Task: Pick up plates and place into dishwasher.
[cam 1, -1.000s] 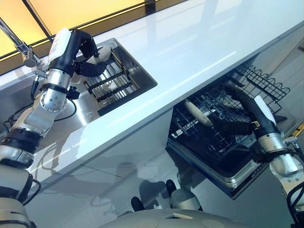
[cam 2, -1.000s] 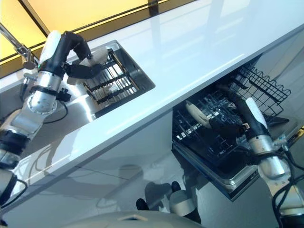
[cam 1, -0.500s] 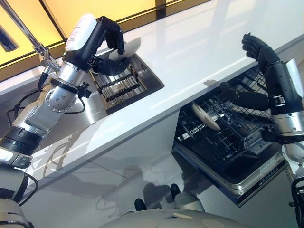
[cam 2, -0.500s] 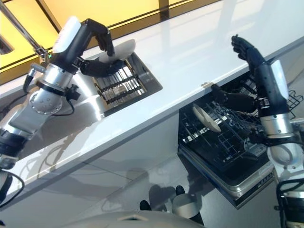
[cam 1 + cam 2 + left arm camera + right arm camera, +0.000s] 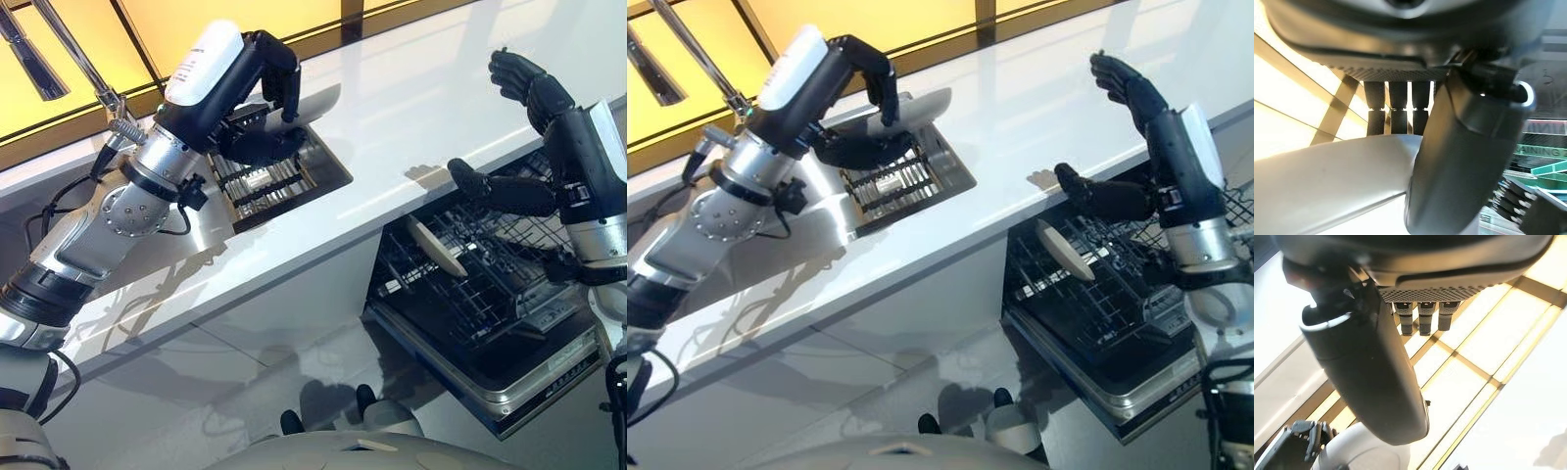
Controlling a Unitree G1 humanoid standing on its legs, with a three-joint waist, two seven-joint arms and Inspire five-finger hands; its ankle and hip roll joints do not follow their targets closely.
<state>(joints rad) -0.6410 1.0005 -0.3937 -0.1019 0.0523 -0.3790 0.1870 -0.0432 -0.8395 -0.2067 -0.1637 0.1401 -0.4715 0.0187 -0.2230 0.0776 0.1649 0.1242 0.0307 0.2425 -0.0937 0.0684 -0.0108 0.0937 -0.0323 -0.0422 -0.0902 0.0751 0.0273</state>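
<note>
Overhead, the left hand (image 5: 257, 93) has its fingers (image 5: 1400, 110) clamped on a pale plate (image 5: 911, 106) above the sink's (image 5: 328, 171) far edge. The right hand (image 5: 1136, 147) hangs above the worktop (image 5: 421, 108) rim — fingers apart — over the dishwasher rack (image 5: 490, 284), where a second plate (image 5: 437, 248) stands.

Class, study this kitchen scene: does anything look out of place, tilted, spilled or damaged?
Nothing stands out. The left hand holds a white plate above the sink, one plate stands slotted in the open dishwasher rack, and the right hand is open above the counter. No spills or breakage show.
</note>
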